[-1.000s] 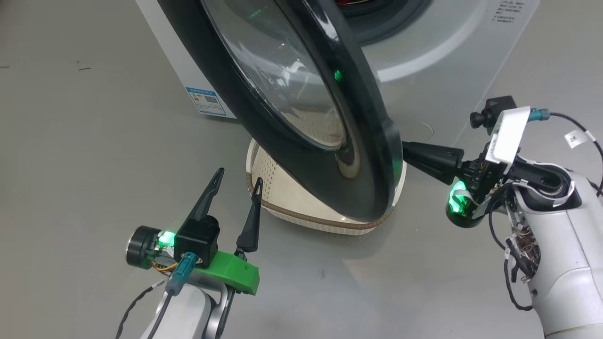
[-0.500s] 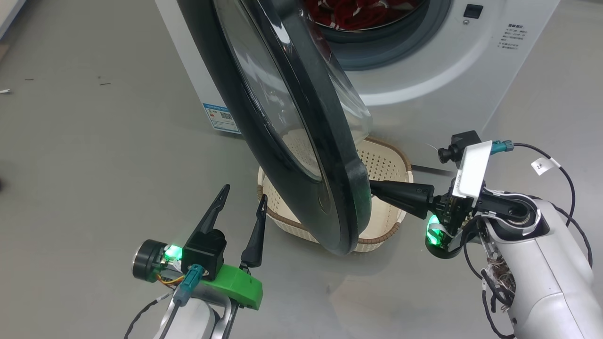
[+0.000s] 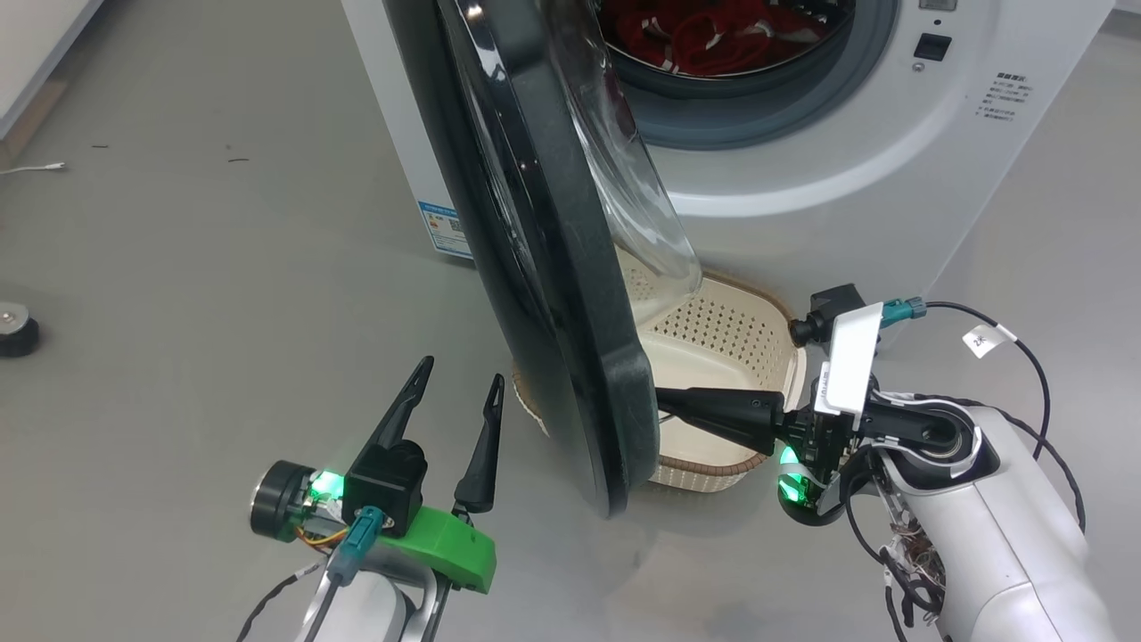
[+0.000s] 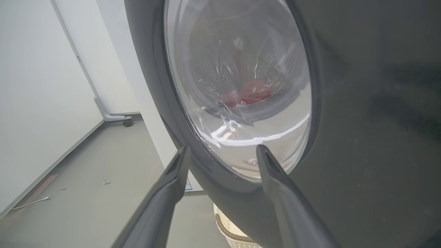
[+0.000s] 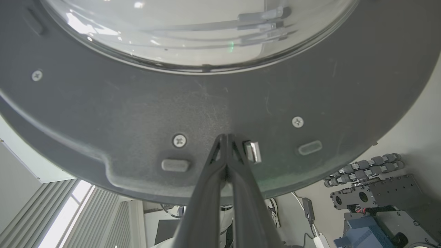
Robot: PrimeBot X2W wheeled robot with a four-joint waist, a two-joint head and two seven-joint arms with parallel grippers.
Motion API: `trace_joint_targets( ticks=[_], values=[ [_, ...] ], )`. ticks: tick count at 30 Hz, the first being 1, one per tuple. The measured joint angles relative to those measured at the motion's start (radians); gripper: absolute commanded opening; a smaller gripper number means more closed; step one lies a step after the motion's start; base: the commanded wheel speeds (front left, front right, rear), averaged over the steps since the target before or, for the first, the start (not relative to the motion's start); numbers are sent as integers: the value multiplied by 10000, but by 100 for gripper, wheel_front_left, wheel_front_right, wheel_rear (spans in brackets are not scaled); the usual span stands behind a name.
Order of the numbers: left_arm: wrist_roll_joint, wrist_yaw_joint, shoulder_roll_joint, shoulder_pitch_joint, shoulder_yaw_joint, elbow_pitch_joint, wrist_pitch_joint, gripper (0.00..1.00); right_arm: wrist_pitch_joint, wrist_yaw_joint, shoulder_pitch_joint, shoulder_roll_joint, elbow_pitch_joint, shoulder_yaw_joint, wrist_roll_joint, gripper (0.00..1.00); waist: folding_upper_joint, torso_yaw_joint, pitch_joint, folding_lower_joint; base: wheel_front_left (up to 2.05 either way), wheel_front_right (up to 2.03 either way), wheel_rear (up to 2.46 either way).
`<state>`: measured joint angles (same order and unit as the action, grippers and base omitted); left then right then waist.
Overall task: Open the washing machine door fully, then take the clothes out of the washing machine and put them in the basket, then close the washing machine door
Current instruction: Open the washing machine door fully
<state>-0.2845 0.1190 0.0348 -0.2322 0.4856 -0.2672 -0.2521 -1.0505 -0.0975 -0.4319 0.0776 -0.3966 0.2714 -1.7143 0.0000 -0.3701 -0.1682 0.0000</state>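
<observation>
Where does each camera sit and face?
Head: up top, looking down at the round glossy black washing machine door, cream perforated basket; left end effector, right end effector show.
Left wrist: on that arm, facing the door's outer glass; open fingers.
Right wrist: on that arm, facing the door's inner face; shut fingers.
All share the door.

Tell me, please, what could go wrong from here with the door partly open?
The right gripper, jaws shut, presses only its tip on the large round black door's matte inner face; it may slip off.
The open left gripper waits outside the door, seemingly in its swing path, and may be struck.
The door's lower edge hangs over the cream perforated plastic basket and might clip it.
</observation>
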Motion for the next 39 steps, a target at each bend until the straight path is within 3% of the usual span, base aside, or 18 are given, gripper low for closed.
trace_joint_targets(
  ticks=[17,28,39],
  values=[
    [0,0,21,115,8,35,0,100,454,-65,364,-100,174,-155,-119,0,0,-147,-2,0,0,0,0],
    [50,0,31,132,-267,54,0,100,1214,-153,1002,-75,713,-1379,-570,0,0,-8,49,0,0,0,0],
    [107,0,31,285,-355,-46,0,100,2343,-238,2612,184,1513,-2899,-779,0,0,263,245,0,0,0,0]
  ],
)
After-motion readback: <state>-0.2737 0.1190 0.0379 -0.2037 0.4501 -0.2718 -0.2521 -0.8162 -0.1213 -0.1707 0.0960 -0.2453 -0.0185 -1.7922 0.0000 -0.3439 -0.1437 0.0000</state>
